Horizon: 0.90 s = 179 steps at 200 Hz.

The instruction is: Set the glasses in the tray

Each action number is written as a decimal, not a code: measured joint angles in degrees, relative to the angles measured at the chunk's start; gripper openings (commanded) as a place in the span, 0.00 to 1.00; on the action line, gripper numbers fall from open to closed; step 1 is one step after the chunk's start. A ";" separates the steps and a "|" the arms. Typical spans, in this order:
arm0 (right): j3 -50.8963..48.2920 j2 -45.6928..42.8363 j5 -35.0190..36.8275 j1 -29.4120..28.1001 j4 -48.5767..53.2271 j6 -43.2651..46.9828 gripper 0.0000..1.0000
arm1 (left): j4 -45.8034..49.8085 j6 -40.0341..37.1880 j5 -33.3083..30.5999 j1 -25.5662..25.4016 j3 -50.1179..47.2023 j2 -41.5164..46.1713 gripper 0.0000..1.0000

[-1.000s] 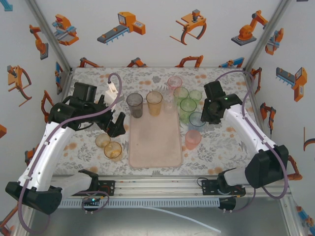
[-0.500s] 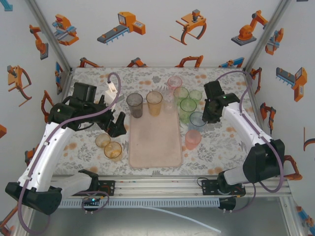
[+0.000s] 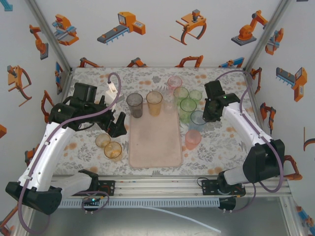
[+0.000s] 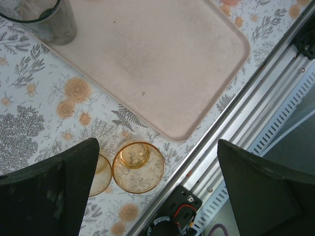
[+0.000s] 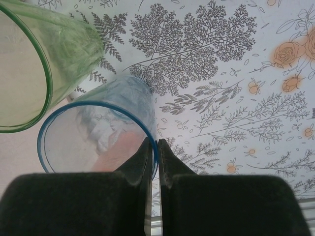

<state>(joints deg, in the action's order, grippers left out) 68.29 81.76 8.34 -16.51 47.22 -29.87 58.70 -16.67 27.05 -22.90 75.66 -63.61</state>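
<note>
Tray point(image 3: 155, 147) lies in the middle of the desk point(image 3: 221, 142). Left end effector point(image 3: 117, 125) hangs wide open and empty above two amber glasses point(image 3: 112, 150) left of the tray. Right end effector point(image 5: 153, 147) is pinched tight on the rim of the blue glass point(image 5: 93, 137) by the tray's right edge.

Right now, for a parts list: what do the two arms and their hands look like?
The left arm and right arm have white shells, black joints and a mauve cable each. The left hand and right hand are black with matte fingers.
</note>
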 measured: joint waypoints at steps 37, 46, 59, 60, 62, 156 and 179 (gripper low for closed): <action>0.00 0.00 0.00 0.11 -0.02 0.20 0.00 | 0.00 0.15 0.02 -0.02 0.00 -0.37 0.97; 0.00 -0.02 0.00 0.13 -0.04 0.24 0.00 | 0.00 0.20 0.02 -0.02 0.00 -0.50 0.97; 0.00 -0.02 0.00 0.20 -0.04 0.33 0.00 | 0.00 0.35 0.02 -0.02 0.00 -0.59 0.97; 0.00 -0.02 0.00 0.20 -0.04 0.35 0.00 | 0.00 0.35 0.02 -0.02 0.00 -0.59 0.97; 0.00 -0.04 0.00 0.22 -0.04 0.39 0.00 | -0.02 0.35 0.02 -0.02 0.00 -0.59 0.97; 0.00 -2.93 0.02 1.62 0.44 1.14 0.00 | -0.02 0.59 0.00 -0.02 0.02 -1.11 0.97; 0.00 -3.48 0.02 1.88 1.16 1.27 0.00 | -0.02 0.61 0.00 -0.02 0.07 -1.22 0.97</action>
<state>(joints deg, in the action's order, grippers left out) 68.29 78.28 8.36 -14.63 48.38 -28.60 58.67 -16.05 27.05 -22.92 75.72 -64.84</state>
